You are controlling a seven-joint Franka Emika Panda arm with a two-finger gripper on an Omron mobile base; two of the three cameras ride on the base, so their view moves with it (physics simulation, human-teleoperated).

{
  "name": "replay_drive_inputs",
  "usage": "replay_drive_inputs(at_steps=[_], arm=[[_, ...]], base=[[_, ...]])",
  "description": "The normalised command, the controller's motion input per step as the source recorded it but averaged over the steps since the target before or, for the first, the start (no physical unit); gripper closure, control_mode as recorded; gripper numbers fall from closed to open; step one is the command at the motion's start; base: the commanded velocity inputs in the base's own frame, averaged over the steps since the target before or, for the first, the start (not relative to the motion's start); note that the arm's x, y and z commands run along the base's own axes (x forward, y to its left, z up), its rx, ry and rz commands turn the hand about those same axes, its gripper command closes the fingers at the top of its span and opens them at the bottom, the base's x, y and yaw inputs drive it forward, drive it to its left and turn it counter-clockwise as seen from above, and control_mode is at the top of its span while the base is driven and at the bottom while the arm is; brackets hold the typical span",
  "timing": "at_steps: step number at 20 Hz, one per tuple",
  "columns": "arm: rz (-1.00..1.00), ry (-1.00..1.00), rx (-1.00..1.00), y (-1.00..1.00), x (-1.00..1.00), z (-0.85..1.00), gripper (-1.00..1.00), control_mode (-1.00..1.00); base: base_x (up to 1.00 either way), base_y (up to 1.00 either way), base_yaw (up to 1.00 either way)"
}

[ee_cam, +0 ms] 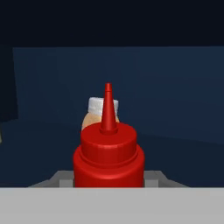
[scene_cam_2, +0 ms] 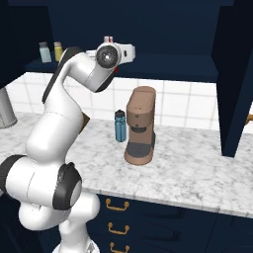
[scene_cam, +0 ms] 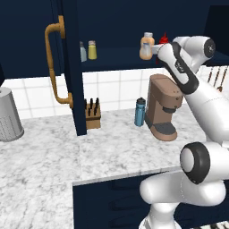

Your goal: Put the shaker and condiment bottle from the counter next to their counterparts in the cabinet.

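Observation:
Deep in the hand view, my gripper (ee_cam: 108, 180) is shut on the red condiment bottle (ee_cam: 108, 155), whose nozzle points up. Just behind it stands the peach-orange bottle (ee_cam: 94, 114) with its pale cap. From the left base view, the red condiment bottle (scene_cam: 164, 40) shows over the cabinet shelf (scene_cam: 116, 60), right beside the peach-orange bottle (scene_cam: 146, 46), with my gripper (scene_cam: 160, 45) at the shelf's height. The yellow-green shaker (scene_cam: 92, 50) stands on the same shelf next to the slim grey shaker (scene_cam: 83, 52). The cabinet door (scene_cam: 71, 67) with its brass handle (scene_cam: 53, 62) hangs open.
On the marbled counter (scene_cam: 112, 143) stand a brown coffee machine (scene_cam: 163, 107), a blue flask (scene_cam: 140, 112), a knife block (scene_cam: 92, 114) and a grey canister (scene_cam: 6, 115) at the far left. A second open door (scene_cam_2: 234, 74) hangs at the right.

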Motion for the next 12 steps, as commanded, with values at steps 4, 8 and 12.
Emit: replay_drive_inputs(at_steps=[4,8,12], arm=[[0.00,0.00,0.00,0.00,0.27,-0.07,1.00,-1.00],[0.00,0.00,0.00,0.00,0.36,-0.01,1.00,-1.00],[0.00,0.00,0.00,0.00,0.22,-0.03,1.00,-1.00]], base=[[0.00,0.00,0.00],[0.00,0.00,0.00],[0.00,0.00,0.00]])
